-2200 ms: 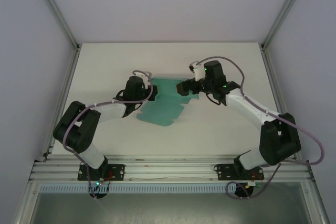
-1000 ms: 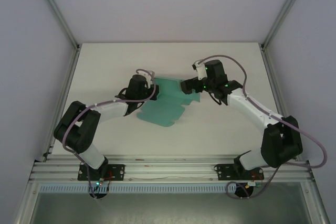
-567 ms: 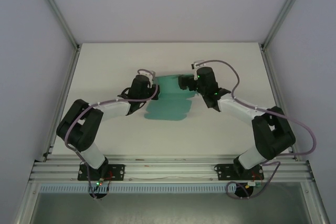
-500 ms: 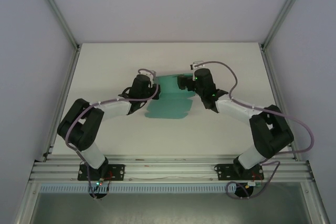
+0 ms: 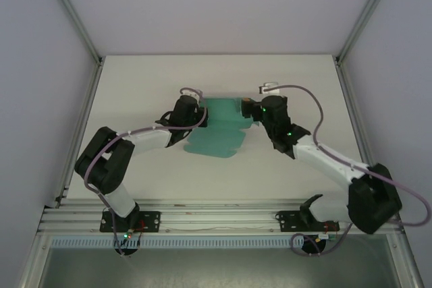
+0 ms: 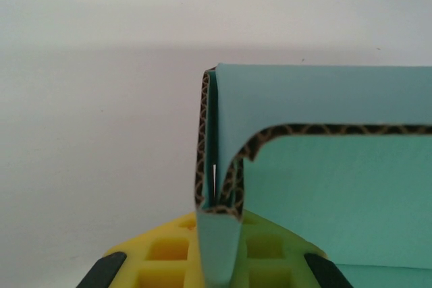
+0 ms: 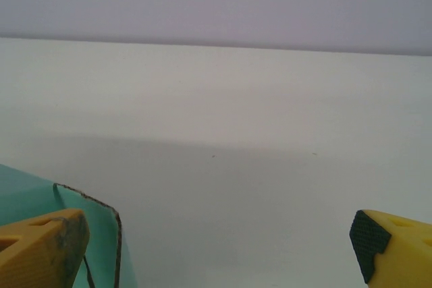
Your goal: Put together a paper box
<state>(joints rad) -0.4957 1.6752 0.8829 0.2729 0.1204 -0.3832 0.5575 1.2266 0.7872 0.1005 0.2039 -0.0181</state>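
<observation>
**One wall pinched up, the other gripper moving at the far edge**

The paper box (image 5: 219, 133) is not yet a box. Part of the teal card lies flat on the table (image 5: 142, 79) between the two grippers. The left gripper (image 5: 202, 117) is clamped tight on the edge of the card nearest it, holding a flap that is folded up and doubled over. The right gripper (image 5: 248, 108) is moving at the opposite edge with its jaws spread wide and nothing in them.

I judge the step in hand to be raising and creasing the walls. It looks early in the job, with several sides folded up and others flat.

As I read it, the next move falls to the right gripper. It needs to take or push up the flap in front of it while the left holds the sheet steady. The card is thin and fluted, so a grip away from the crease would likely bend it in the wrong place.

The left wrist view shows the fold closely. The card rises from between the yellow fingers (image 6: 162, 261) as a narrow upright loop with its brown fluted edge showing, and the panel spreads away to one side.

The right wrist view shows a corner of the card just beside one finger, with bare table across the rest of the gap. I cannot tell whether that finger touches the card.

The overhead view gives most of the outline of the sheet.
</observation>
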